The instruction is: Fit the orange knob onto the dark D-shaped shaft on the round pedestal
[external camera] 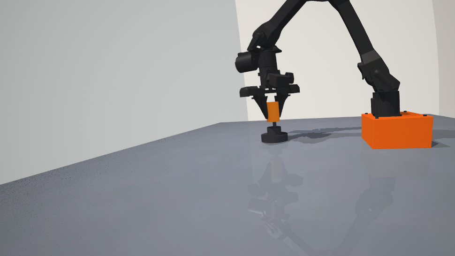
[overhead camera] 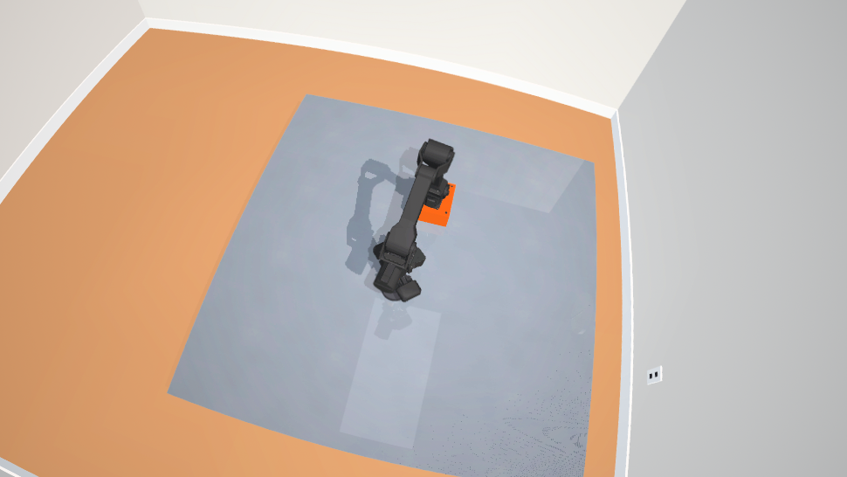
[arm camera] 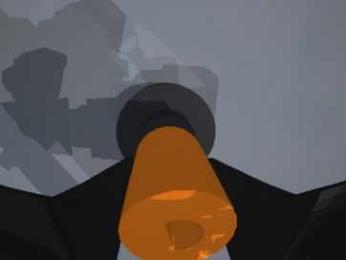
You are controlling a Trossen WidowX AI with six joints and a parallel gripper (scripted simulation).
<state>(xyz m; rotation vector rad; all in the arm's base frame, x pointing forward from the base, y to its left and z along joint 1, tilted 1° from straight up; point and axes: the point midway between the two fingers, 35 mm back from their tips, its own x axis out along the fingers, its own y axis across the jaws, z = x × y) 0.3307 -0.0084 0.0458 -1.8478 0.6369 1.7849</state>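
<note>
Exterior view, left to right. The table [overhead camera: 503, 284] [external camera: 191, 190] [arm camera: 287, 72] runs back to a far edge; its far-left corner lies beyond and to the left of the working point. The tool [external camera: 273, 116] [arm camera: 169, 164] has its fingers closed on the orange knob [external camera: 273, 111] [arm camera: 167, 162], one on either side. The knob stands near upright, with a slight lean, directly over the round pedestal [external camera: 267, 138] [arm camera: 203, 112], around the middle of the table. A short length of dark shaft [external camera: 274, 124] shows beneath it; whether the tip has entered the hole cannot be told. The knob is not seated.

Handling, as judged: light, rigid, smooth-sided, unlikely to crush, but liable to twist or tilt in the grip if pressed while misaligned. Present hold, across opposite sides and toward the lower end, is considered sound. Recommend light downward pressure with slow rotation until the flats meet. To the right, the orange base block [overhead camera: 435, 218] [external camera: 401, 131] stands well apart.
</note>
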